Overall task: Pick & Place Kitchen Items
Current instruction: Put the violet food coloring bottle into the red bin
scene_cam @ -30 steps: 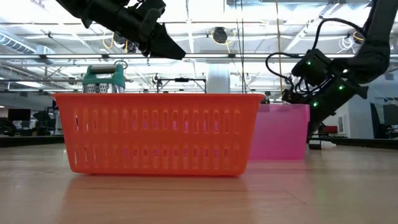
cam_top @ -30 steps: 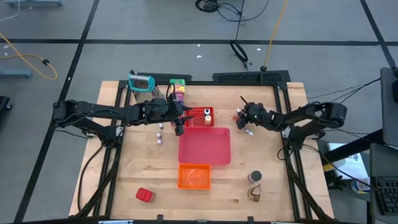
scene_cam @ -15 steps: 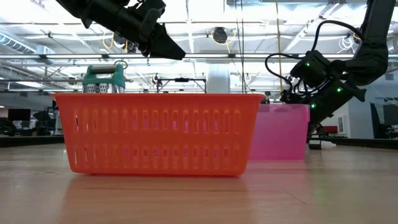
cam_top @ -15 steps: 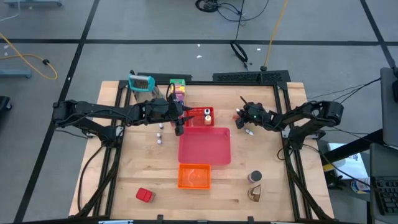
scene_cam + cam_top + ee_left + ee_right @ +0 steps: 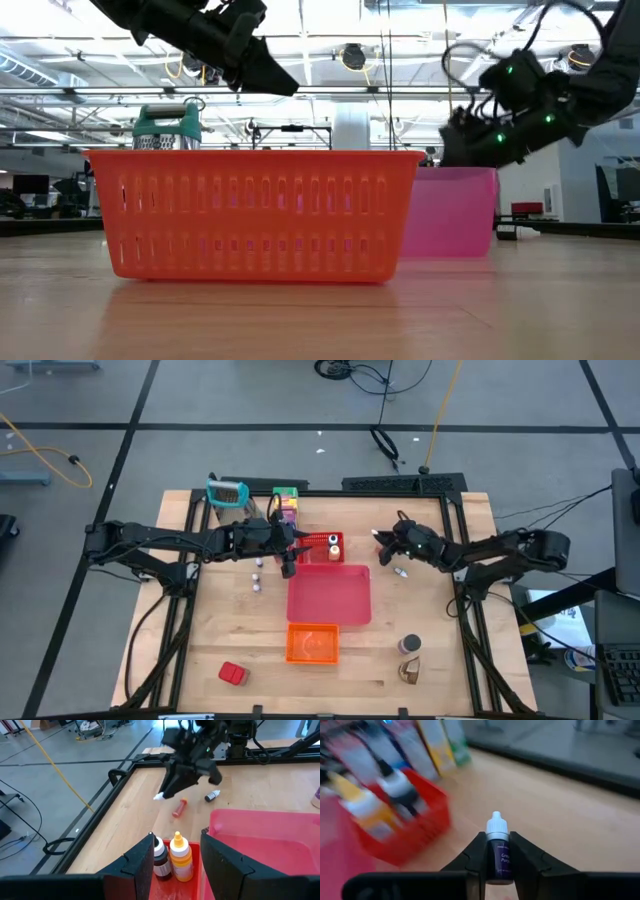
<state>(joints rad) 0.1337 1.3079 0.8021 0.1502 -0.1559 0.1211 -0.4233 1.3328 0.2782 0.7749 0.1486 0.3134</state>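
Observation:
My right gripper (image 5: 381,541) is shut on a small purple dropper bottle (image 5: 497,851) with a white cap and hovers above the table, right of the small red tray (image 5: 325,545). That tray holds a dark bottle (image 5: 160,860) and a yellow bottle (image 5: 181,860), both upright. My left gripper (image 5: 177,837) is open and hangs over the small red tray's near end, touching nothing. A red bottle (image 5: 179,808) and a dark bottle (image 5: 212,795) lie on their sides on the wood below the right gripper. My right gripper pinches the purple dropper bottle by its body (image 5: 497,860) between the two fingers. The white cap (image 5: 496,824) sticks out past the fingertips. The bottle is lifted clear of the table and lies along the fingers, its tip slanting down toward the table's left (image 5: 159,796).
A large red tray (image 5: 355,610) sits mid-table, with an orange basket (image 5: 312,643) nearer. The grater (image 5: 228,493) and food boxes (image 5: 286,505) stand at the far edge. Three little bottles (image 5: 256,574), a red block (image 5: 232,674), a jar (image 5: 410,645) and a brown piece (image 5: 408,672) rest on the wood.
My right gripper has risen with the purple bottle and shifted slightly toward the far-left, nearer the small red tray. It has closed on the bottle.

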